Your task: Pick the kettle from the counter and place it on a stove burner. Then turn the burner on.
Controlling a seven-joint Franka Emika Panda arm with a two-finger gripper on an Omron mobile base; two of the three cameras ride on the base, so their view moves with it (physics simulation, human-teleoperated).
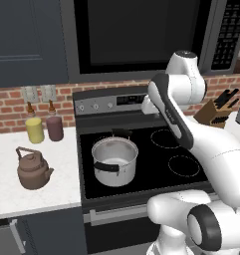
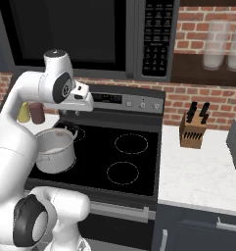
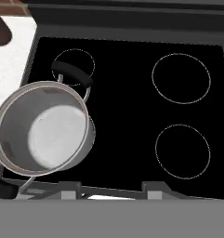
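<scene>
Left base view: kettle (image 1: 34,169) upright on the counter (image 1: 61,189) left of the cooktop, near the front edge; silver pot (image 1: 114,160) on the front-left burner. Right base view: hand raised over the cooktop's back-left corner, fingers hidden, so open or closed cannot be told. Hand view: gripper (image 3: 111,191) tips perhaps parted, holding nothing; free stove burner (image 3: 182,151) front right.

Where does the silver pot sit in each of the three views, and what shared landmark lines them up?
Left base view: silver pot at centre, on the front left of the black cooktop.
Right base view: pot at left, partly behind the white arm.
Hand view: pot at lower left, seen from above.
Shared landmark: the two pale burner circles on the cooktop's right side.
</scene>
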